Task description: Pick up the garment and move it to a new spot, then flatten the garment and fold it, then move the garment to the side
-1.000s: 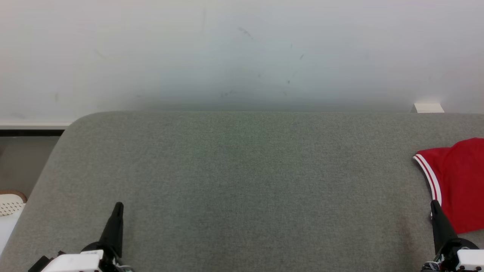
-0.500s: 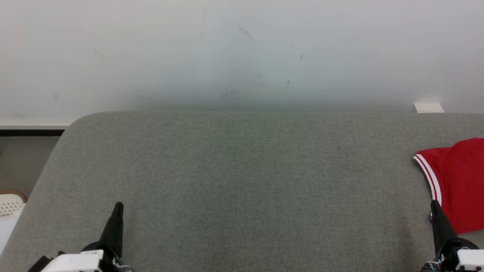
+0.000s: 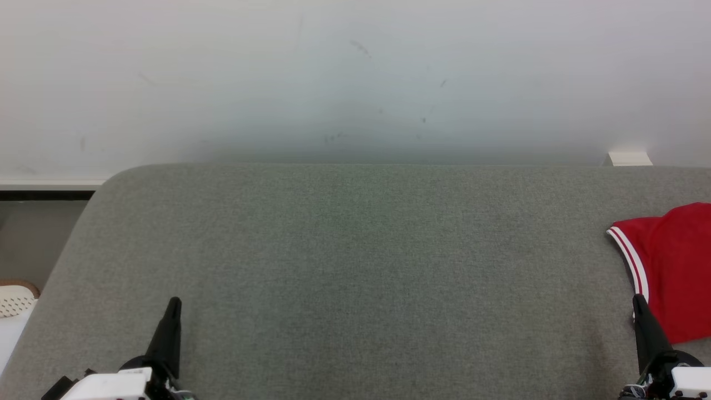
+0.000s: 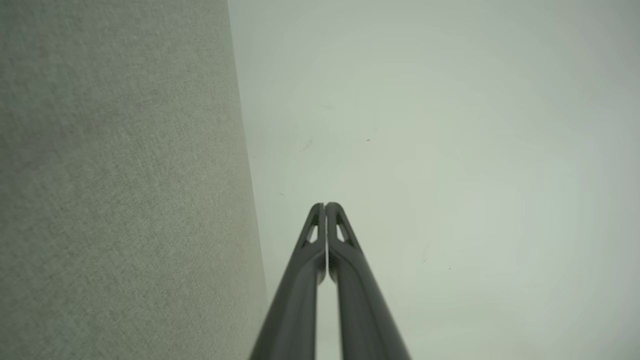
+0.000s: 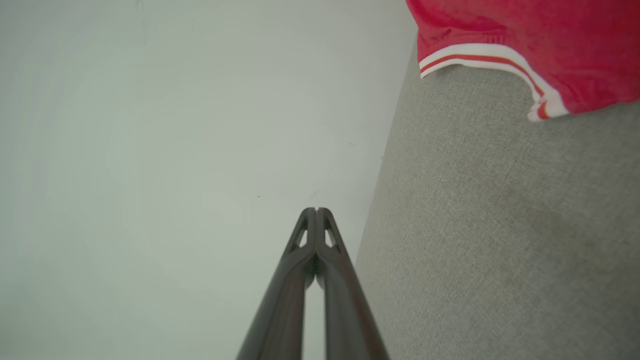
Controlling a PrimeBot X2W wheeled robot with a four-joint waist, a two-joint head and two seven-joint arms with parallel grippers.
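Now: garment [image 3: 675,255] far right, nothing gripped

The left gripper [image 3: 174,304] sits low at the left over the grey padded table [image 3: 355,266], its two fingers pressed tight together on nothing. The red garment, trimmed in white, lies on the table's right side and runs out of the head view. The right gripper [image 3: 639,303], likewise clenched and empty, points forward just short of the trimmed edge.

I saw a grey surface [image 3: 355,266] of matt, coarse-woven cloth. The red garment [image 3: 675,261] looked soft-knit. The left gripper [image 4: 325,205] looked like smooth, matt plastic.
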